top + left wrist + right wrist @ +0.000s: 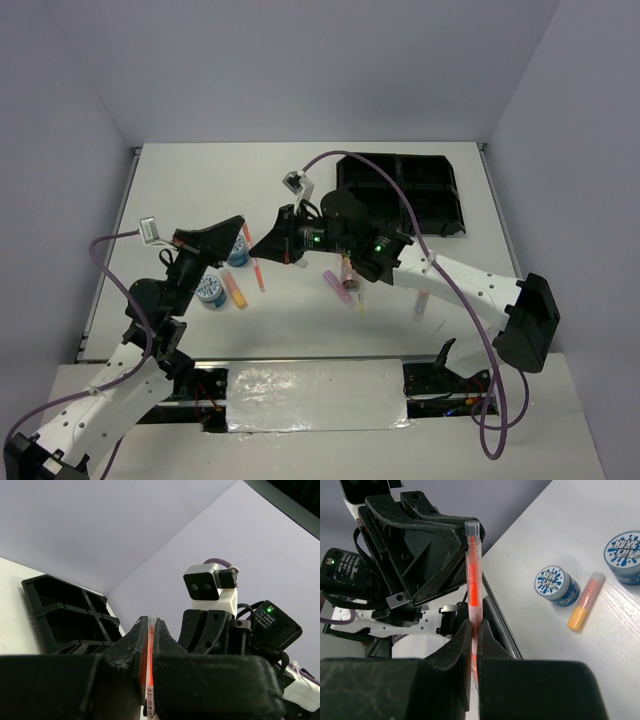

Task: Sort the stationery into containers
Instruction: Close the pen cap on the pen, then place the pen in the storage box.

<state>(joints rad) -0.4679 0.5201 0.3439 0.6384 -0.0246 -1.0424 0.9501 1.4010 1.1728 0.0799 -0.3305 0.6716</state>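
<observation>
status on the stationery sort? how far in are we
Done: nothing that shows; no item is visible in the black tray. In hand: an orange pen, clamped by both the left gripper and the right gripper, apparently mid-handover. Left: that pen plus what lies on the table, including two small blue jars, an orange marker and a purple marker.

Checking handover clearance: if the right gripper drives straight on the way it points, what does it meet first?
Most likely the left gripper: it sits straight ahead, facing the right gripper, with the orange pen clamped in both. Depth is hard to judge.
</observation>
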